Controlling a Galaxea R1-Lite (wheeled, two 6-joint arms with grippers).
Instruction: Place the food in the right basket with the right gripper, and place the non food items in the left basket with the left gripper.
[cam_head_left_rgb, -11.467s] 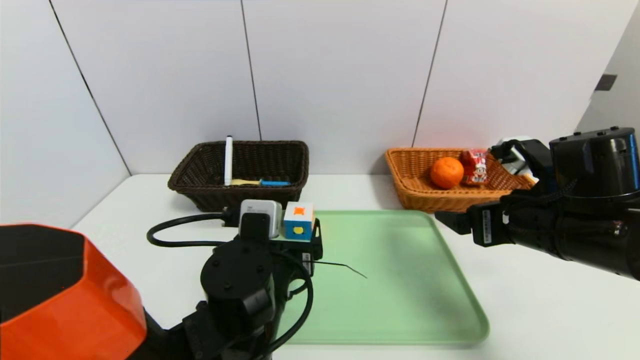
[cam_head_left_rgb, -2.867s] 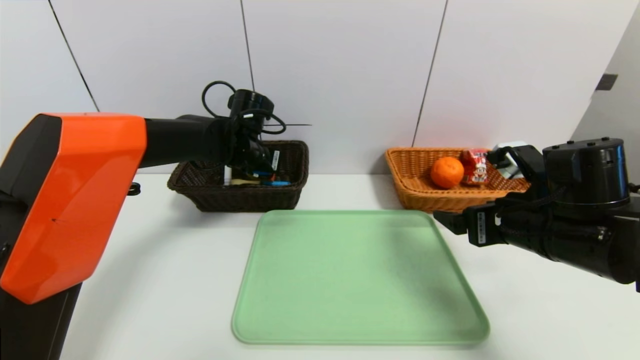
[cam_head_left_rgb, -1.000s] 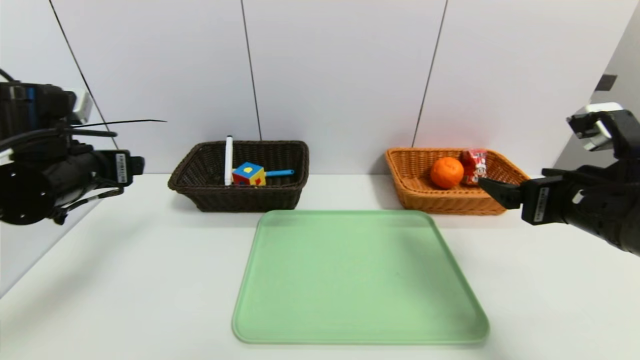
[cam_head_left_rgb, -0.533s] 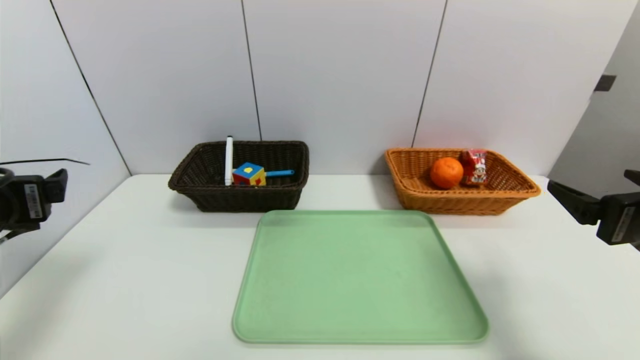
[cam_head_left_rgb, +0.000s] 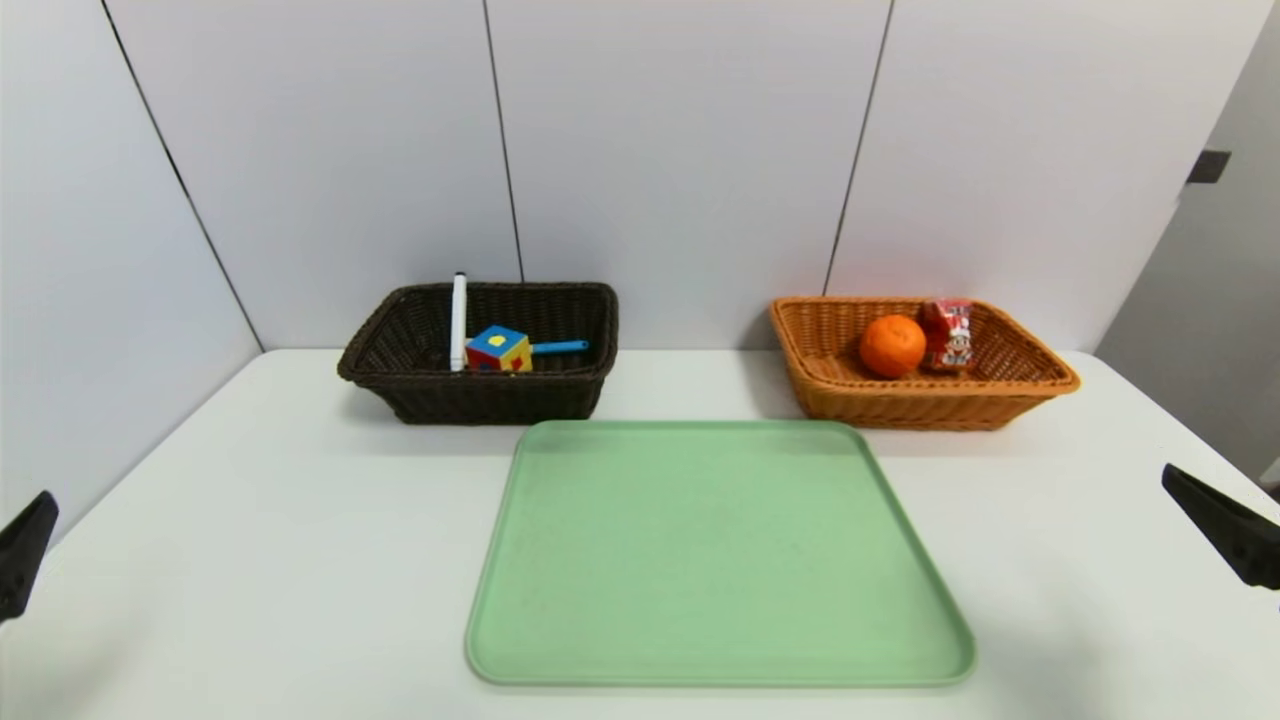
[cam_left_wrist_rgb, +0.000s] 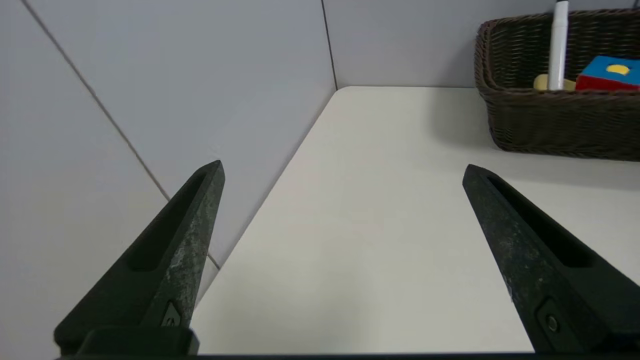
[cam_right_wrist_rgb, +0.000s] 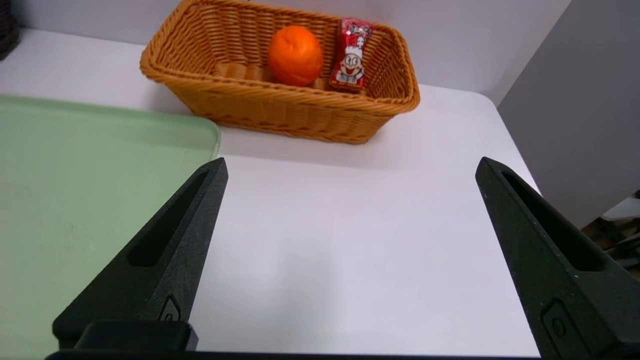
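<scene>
We judge the sorting finished. In the left basket (cam_head_left_rgb: 480, 395) we see the white marker (cam_head_left_rgb: 459, 320) leaning on the back rim, the multicoloured cube (cam_head_left_rgb: 498, 349) and the spoon (cam_head_left_rgb: 558, 347) with its blue handle showing. In the right basket (cam_head_left_rgb: 920, 405) sit the orange fruit (cam_head_left_rgb: 892, 346) and the red drink carton (cam_head_left_rgb: 950, 335), just beside each other. The green tray (cam_head_left_rgb: 720, 560) on the surface (cam_head_left_rgb: 300, 520) carries nothing. Our left end effector (cam_left_wrist_rgb: 342, 170) and right end effector (cam_right_wrist_rgb: 350, 165) both stand spread wide and empty, at the near edges. Nothing appears left to move.

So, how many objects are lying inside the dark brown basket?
3 in the dark brown basket: white marker leaning at left, multicoloured cube in the middle, spoon behind it, partly hidden.
</scene>
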